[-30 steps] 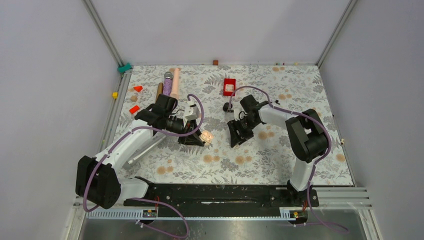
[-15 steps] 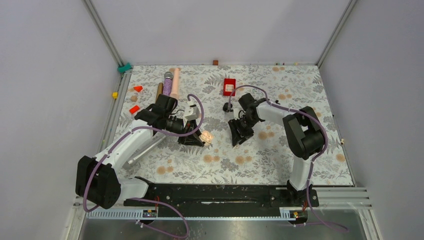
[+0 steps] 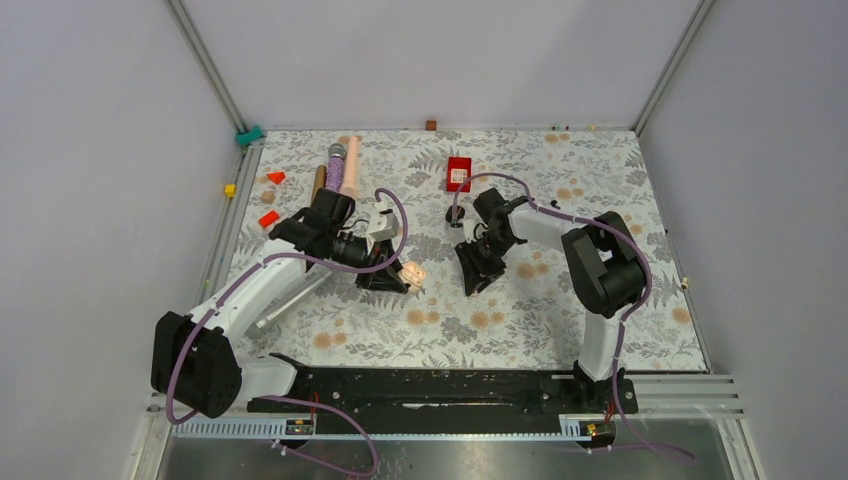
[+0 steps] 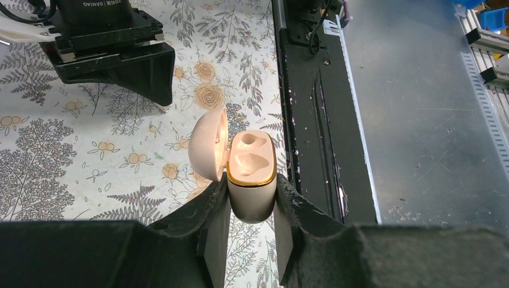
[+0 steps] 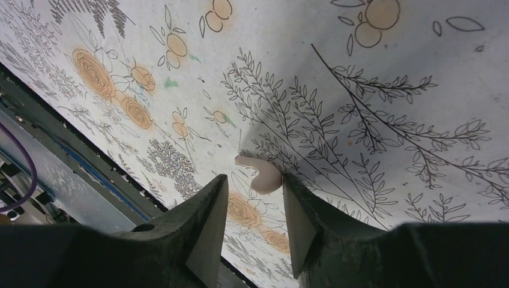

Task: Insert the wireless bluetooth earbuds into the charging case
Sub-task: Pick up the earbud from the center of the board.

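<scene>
Two grippers over the table, only the right one low. Left gripper [image 4: 251, 193] clamped on the body of a cream pebble-shaped charging case [image 4: 252, 174] with a gold rim; lid hinged open to one side, two moulded wells showing. Right gripper [image 5: 254, 179] has its fingers apart, straddling one small whitish earbud [image 5: 263, 176]. Earbud lies on the floral-print table cover [image 5: 372, 72], touching one finger, with a gap to the other. Case and earbud are apart.
</scene>
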You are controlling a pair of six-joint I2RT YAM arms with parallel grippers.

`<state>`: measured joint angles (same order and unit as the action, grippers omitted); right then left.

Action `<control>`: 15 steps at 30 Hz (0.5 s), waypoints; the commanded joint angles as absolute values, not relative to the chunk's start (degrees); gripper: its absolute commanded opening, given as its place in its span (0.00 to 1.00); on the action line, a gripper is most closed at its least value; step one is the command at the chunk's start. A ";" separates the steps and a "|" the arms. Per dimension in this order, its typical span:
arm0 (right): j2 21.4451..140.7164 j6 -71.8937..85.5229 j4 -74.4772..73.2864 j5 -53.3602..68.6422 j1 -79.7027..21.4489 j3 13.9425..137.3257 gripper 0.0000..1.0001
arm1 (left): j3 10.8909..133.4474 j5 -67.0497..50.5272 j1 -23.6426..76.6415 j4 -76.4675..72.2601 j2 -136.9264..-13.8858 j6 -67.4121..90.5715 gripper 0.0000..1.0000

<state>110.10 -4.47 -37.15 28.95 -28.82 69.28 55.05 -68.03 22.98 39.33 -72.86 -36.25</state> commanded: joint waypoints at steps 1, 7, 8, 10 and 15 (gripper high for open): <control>111.59 -6.48 -39.39 26.54 -29.57 70.40 0.45 | 57.13 -68.65 23.11 38.41 -71.29 -37.93 0.00; 111.43 -6.52 -39.42 26.83 -29.53 70.40 0.36 | 57.13 -68.68 23.11 38.43 -71.34 -37.89 0.00; 111.33 -6.52 -39.36 27.18 -29.54 70.40 0.35 | 57.11 -68.66 23.11 38.35 -71.29 -37.93 0.00; 110.74 -6.38 -38.76 28.02 -29.54 70.13 0.33 | 57.15 -68.70 23.10 38.41 -71.35 -37.96 0.00; 108.56 -5.91 -37.09 30.01 -29.53 69.17 0.28 | 57.12 -68.65 23.10 38.41 -71.45 -37.90 0.00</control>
<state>110.52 -5.56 -37.82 28.53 -28.99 69.34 55.05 -67.92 22.98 39.33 -72.84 -36.47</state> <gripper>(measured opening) 0.303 0.283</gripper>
